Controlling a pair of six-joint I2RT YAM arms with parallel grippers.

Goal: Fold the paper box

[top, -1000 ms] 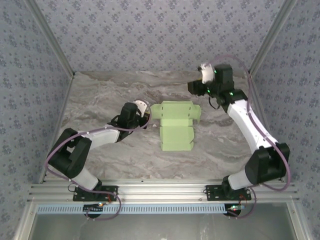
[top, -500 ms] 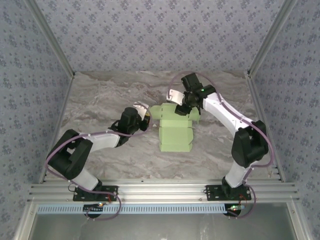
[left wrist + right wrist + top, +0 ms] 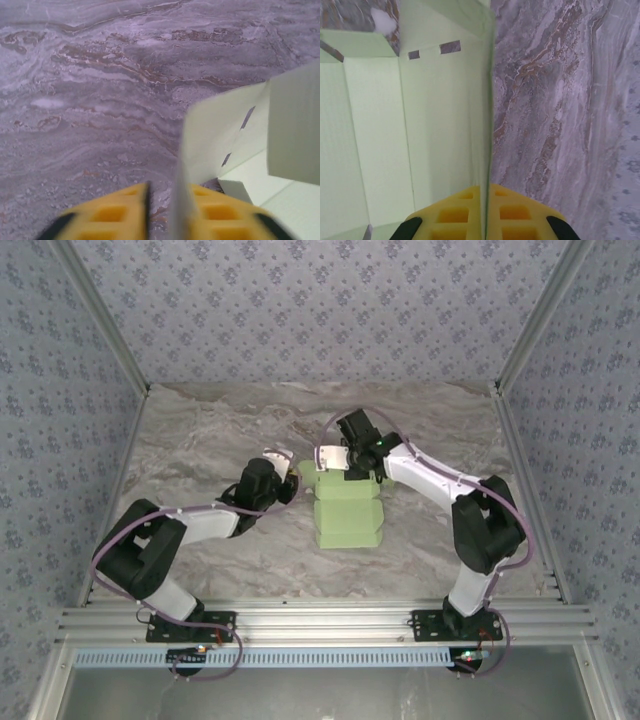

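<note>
Paper box point(image 3: 347, 512), centre of the tabletop point(image 3: 200, 440), half-formed; right tool point(image 3: 486, 200) pinches its 12 o'clock wall; left tool point(image 3: 170, 200) straddles the 10 o'clock flap, grip unclear; raise both together, gently, along creases.

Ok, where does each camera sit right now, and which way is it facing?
Top external: above and behind the bases, looking down on the table; both arms show, with the left gripper and right gripper at the paper box.
Left wrist: looks forward over its yellow fingers, a raised flap standing between them.
Right wrist: looks down along its fingers, which are closed on a card wall seen edge-on.
Shared: all three show the paper box and the marble table.
</note>
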